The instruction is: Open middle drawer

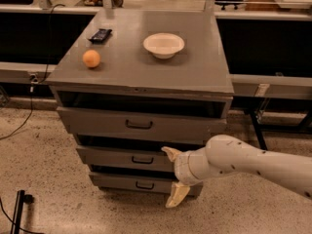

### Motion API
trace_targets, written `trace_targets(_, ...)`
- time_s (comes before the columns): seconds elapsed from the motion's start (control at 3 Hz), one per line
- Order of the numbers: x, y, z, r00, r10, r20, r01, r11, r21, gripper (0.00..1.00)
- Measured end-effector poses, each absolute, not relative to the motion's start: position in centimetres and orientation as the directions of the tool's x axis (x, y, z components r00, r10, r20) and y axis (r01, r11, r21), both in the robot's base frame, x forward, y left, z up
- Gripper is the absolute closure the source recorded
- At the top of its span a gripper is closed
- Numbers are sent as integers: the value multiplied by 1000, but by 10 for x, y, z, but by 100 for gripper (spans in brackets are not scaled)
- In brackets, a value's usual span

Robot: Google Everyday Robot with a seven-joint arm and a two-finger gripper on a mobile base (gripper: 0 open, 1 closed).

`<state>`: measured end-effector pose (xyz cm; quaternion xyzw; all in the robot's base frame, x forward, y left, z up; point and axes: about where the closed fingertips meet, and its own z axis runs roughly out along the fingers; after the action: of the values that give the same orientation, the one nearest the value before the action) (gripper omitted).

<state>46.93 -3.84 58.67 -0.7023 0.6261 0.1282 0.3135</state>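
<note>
In the camera view, a grey metal cabinet [195, 77] stands on a speckled floor [44, 179]. It has three drawers, one above the other. The top drawer [97, 123] has the tallest front. The middle drawer [112, 156] sits right under it, and its small black handle [142, 160] is in the centre of its flat front. The bottom drawer [122, 182] has the thinnest front and is closest to the floor. There is a dark gap above each drawer front. On top of the cabinet there is an orange [91, 58] near the left side, a white bowl [164, 45] farther back and more to the right, and a small black thing [100, 35] near the back left corner. These three are well apart from each other. A thick white arm [253, 162] comes in from the right side, low down. The gripper [173, 175] at its end is in front of the right part of the middle drawer, to the right of the handle and not on it. Its two pale fingers [170, 153] are spread wide apart, with nothing held between them. The upper finger points up by the top edge of the middle drawer. The lower finger hangs down in front of the bottom drawer. It is not clear if the gripper touches the drawer front.
</note>
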Motion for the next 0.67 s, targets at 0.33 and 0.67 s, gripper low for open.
trace_targets(0.33, 480, -42, 541, 214, -805, -554, -953, -48, -300, 0)
trace_targets(0.67, 491, -47, 513, 219, -809, -545, -950, -48, -310, 0)
